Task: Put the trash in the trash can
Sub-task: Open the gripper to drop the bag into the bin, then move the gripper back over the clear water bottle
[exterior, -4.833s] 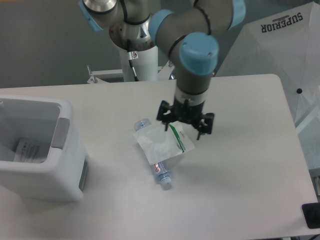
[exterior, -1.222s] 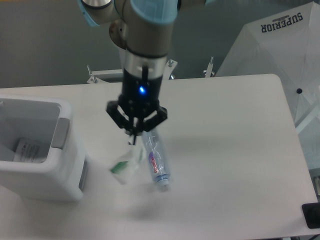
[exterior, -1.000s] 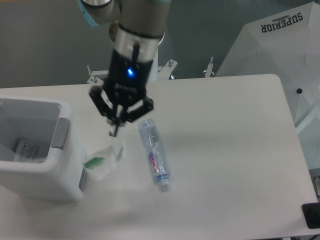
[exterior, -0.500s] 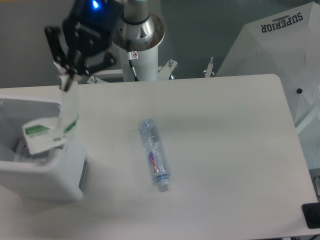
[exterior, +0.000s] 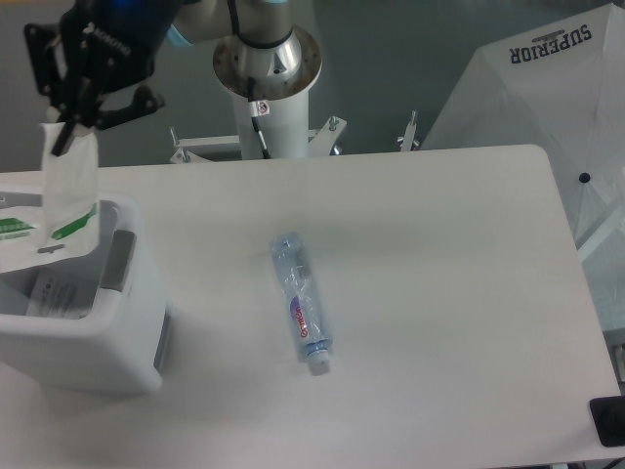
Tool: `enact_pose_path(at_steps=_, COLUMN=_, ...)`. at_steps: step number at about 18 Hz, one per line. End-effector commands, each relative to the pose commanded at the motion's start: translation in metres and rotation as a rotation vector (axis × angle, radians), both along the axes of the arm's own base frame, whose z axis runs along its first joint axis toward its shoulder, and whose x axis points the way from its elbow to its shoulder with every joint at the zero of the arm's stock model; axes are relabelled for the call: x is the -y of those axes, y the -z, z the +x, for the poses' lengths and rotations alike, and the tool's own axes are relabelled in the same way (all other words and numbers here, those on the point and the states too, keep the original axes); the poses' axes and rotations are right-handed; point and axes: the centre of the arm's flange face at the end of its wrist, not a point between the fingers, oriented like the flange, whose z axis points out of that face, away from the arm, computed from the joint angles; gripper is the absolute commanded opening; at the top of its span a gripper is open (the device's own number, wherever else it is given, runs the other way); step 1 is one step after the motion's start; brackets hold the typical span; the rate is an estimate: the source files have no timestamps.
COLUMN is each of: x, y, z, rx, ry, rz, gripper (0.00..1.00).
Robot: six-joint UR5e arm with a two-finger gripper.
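My gripper (exterior: 66, 135) is high at the upper left, shut on the top edge of the clear zip bag (exterior: 54, 210) with the green stripe. The bag hangs down over the open top of the white trash can (exterior: 103, 332), which stands at the left edge of the table with its grey panel facing right. The small clear bottle (exterior: 303, 303) with the red-marked label lies on its side in the middle of the table, well to the right of the can and apart from the gripper.
A piece of white paper (exterior: 54, 293) lies inside the can. The arm's base column (exterior: 269, 88) stands behind the table's far edge. A white umbrella (exterior: 547, 88) marked SUPERIOR fills the upper right. A dark object (exterior: 607, 422) sits at the lower right corner.
The gripper lifted the bag off the bottle, carried it left and up, and now holds it above the can's opening. The bottle has stayed on the table.
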Motion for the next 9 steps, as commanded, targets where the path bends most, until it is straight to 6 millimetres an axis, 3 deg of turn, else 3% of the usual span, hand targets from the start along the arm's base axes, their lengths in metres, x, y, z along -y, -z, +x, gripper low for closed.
enact_pose_path(at_steps=2, x=-0.008, y=0.008, z=-0.004, rx=-0.012, ry=0.008, rz=0.008, gripper=0.54)
enact_pose_path(at_steps=3, x=-0.010, y=0.012, z=-0.006, rx=-0.022, ry=0.015, rz=0.013, gripper=0.80)
enact_pose_path(at_steps=4, x=-0.011, y=0.015, z=-0.007, rx=-0.037, ry=0.024, rz=0.016, gripper=0.91)
enact_pose_path(at_steps=6, x=-0.011, y=0.018, z=-0.007, rx=-0.042, ry=0.032, rz=0.015, gripper=1.00)
enact_pose_path(at_steps=9, x=-0.009, y=0.021, z=-0.008, rx=-0.041, ry=0.027, rz=0.009, gripper=1.00)
